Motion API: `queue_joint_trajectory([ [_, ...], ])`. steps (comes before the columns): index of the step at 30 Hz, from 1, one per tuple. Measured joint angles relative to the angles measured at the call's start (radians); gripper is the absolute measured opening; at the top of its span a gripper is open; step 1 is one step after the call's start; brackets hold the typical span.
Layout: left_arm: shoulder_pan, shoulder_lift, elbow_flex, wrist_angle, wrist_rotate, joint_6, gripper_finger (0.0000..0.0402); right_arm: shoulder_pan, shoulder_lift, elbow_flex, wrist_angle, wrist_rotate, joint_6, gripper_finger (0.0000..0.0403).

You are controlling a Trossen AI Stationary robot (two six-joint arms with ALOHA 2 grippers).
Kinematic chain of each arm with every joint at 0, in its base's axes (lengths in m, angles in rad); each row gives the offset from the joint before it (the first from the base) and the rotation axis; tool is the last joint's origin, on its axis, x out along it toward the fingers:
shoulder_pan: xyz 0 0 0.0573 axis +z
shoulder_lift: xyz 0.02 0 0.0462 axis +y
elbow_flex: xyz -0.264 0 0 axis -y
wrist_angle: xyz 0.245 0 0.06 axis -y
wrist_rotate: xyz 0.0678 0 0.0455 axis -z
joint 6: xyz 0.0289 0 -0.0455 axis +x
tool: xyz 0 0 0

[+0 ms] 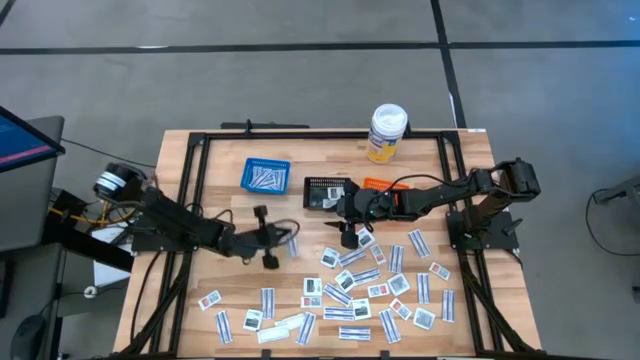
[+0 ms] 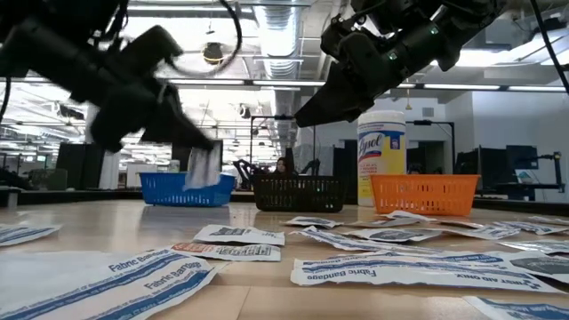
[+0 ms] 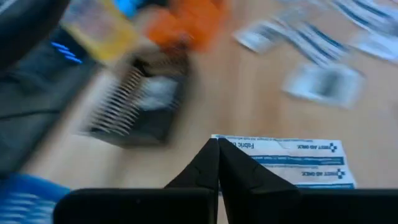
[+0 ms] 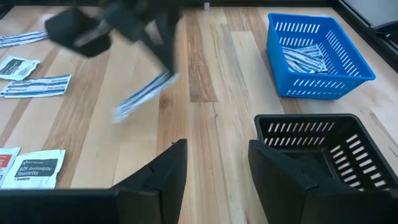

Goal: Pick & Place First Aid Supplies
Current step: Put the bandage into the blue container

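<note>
Left gripper: the left gripper (image 1: 283,243) hangs above the table's middle left, fingers pressed together on a narrow bandage strip (image 3: 283,160); the low view shows the strip (image 2: 203,165) lifted clear of the wood.
Held strip, print: blue-and-white wrapper; the left wrist view shows "Fabric" and "FIRST AID ONLY" in part.
Right gripper: the right gripper (image 1: 349,232) is raised over the table's centre, just in front of the black basket (image 1: 327,192); its fingers (image 4: 163,175) stand spread with nothing between them.
First aid supplies: the loose packets (image 1: 372,285) lie scattered across the near half of the table (image 1: 220,170), mostly right of centre; narrow strips and small squares are mixed, some overlapping.
Readable packet print: the low view gives "Fabric Bandages" on a near strip (image 2: 151,268) and "Fabric Bandage" with "FIRST AID ONLY" on another (image 2: 418,270); the right wrist view gives "BZK Antiseptic Towelette" on a square packet (image 4: 38,167).
Blue basket: the blue basket (image 1: 265,175) sits left of the black one and holds several narrow strips.
Orange basket: the orange basket (image 2: 424,194) stands right of the black one, partly under the right arm in the high view.
Bottle: a white bottle (image 2: 381,156) with yellow label stands at the far edge; the brand reads "Lysol".
</note>
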Motion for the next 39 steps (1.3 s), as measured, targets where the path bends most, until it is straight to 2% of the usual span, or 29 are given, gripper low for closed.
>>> queue_joint_trajectory([
  [6, 0.096, -0.164, 0.002, -0.053, -0.204, 0.191, 0.0006, 0.000, 0.000, 0.000, 0.001, 0.000, 0.000, 0.0163],
  [9, 0.204, -0.227, 0.003, -0.113, -0.215, 0.238, 0.0005, 0.000, 0.000, 0.000, 0.001, 0.000, 0.000, 0.0161],
  [11, 0.300, -0.262, 0.003, -0.177, -0.186, 0.241, 0.0005, 0.000, 0.000, 0.000, 0.001, 0.001, 0.000, 0.0159],
  [14, 0.473, -0.303, 0.003, -0.277, -0.012, 0.269, 0.0007, 0.000, 0.000, 0.000, 0.001, 0.001, 0.000, 0.0157],
  [20, 0.830, -0.359, 0.008, -0.301, 0.581, 0.309, 0.0006, -0.006, 0.000, 0.000, 0.002, 0.001, 0.000, 0.0157],
  [22, 0.929, -0.361, 0.008, -0.300, 0.689, 0.317, 0.0007, -0.011, 0.000, 0.000, 0.002, 0.002, 0.000, 0.0156],
  [26, 1.070, -0.337, 0.006, -0.332, 0.824, 0.387, 0.0006, -0.013, 0.000, 0.000, 0.002, 0.003, 0.000, 0.0152],
  [29, 1.117, -0.297, 0.005, -0.338, 0.881, 0.394, 0.0005, -0.012, 0.000, 0.000, 0.002, 0.003, 0.000, 0.0148],
  [35, 1.125, -0.197, 0.005, -0.335, 0.889, 0.417, 0.0013, -0.012, 0.000, 0.000, 0.001, 0.001, 0.000, 0.0143],
  [39, 1.125, -0.147, 0.005, -0.323, 0.827, 0.424, 0.0027, -0.012, 0.000, 0.000, 0.000, 0.001, 0.000, 0.0141],
])
